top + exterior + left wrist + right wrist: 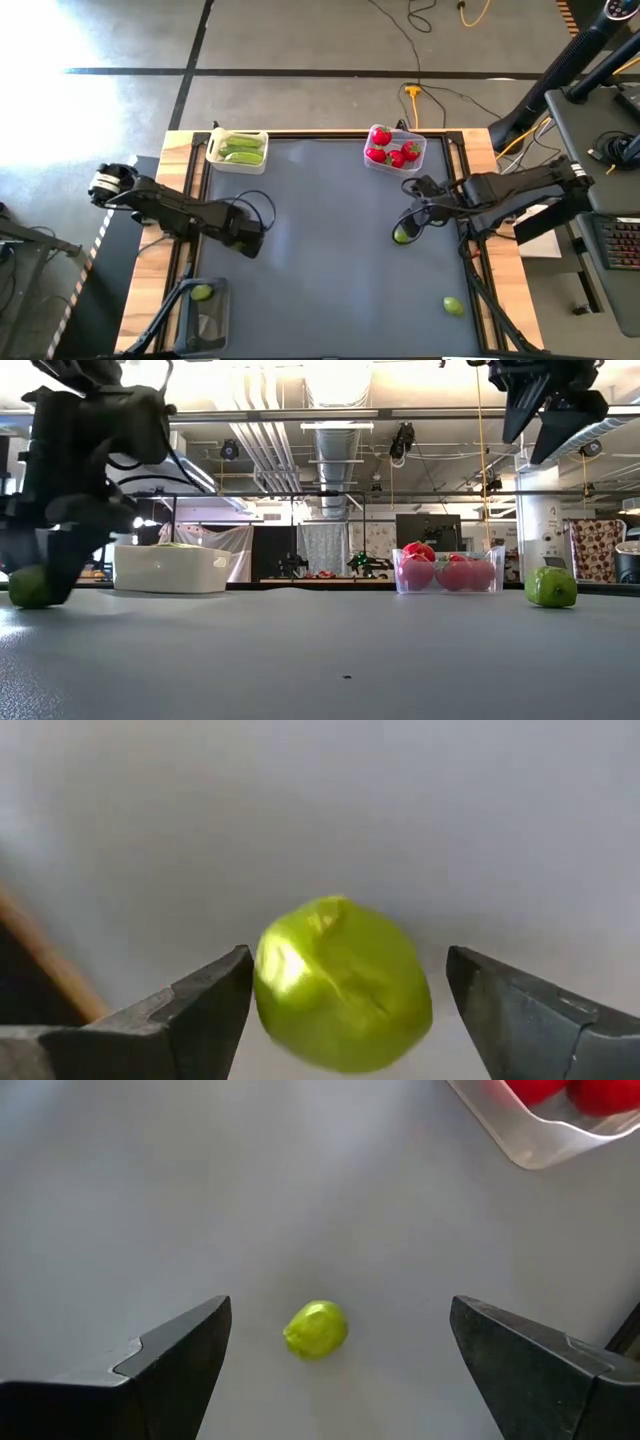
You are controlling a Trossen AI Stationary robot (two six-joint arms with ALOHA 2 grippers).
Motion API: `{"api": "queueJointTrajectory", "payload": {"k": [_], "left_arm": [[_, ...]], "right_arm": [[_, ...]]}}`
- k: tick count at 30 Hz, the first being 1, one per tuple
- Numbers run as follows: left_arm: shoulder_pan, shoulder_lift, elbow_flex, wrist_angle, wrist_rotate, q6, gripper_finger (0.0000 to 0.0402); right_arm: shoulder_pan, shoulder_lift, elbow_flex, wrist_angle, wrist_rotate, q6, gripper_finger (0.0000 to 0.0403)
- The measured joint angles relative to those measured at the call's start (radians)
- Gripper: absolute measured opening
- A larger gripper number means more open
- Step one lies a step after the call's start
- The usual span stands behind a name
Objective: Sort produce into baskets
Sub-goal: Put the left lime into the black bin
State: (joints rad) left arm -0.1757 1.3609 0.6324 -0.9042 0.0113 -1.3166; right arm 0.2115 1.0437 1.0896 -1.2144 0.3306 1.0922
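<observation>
My left gripper (248, 240) is open and low at the table's left. Its fingers stand on either side of a round lime-green fruit (342, 985) that rests on the mat, also in the low view (30, 588). My right gripper (410, 224) is open, well above a second lime-green fruit (316, 1330) on the mat at the right. A third green fruit (453, 305) lies near the front right. A white basket (214, 150) holds cucumbers. A clear basket (420, 152) holds strawberries. A dark basket (205, 318) holds one green fruit (202, 293). My left gripper has one finger (215, 995) right beside the green fruit's side (265, 975), and the other finger stands clear of it. I cannot tell whether the near finger touches. The fruit sits on the mat.
The grey mat (320, 260) is bare in its middle. Wooden table borders run along the left (150, 290) and right (505, 270). Cables (420, 95) lie on the floor behind the table.
</observation>
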Motion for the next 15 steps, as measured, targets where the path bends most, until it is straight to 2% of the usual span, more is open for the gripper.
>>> {"api": "queueJointTrajectory", "payload": {"k": [3, 7, 10, 15], "left_arm": [[0.0, 0.005, -0.001, 0.055, -0.016, -0.032, 0.0302], [-0.003, 0.018, 0.015, 0.05, -0.021, -0.061, 0.0265], [-0.027, 0.017, 0.053, 0.066, -0.021, -0.061, 0.0221], [-0.108, 0.015, 0.153, 0.051, -0.021, -0.062, 0.0137]], "right_arm": [[0.0, 0.0, -0.013, 0.0, 0.001, 0.001, 0.0368], [0.0, 0.0, -0.015, 0.0, -0.018, -0.002, 0.0368], [0.0, 0.0, -0.015, 0.0, -0.065, -0.035, 0.0368], [0.0, 0.0, -0.015, 0.0, -0.071, -0.101, 0.0368]]}}
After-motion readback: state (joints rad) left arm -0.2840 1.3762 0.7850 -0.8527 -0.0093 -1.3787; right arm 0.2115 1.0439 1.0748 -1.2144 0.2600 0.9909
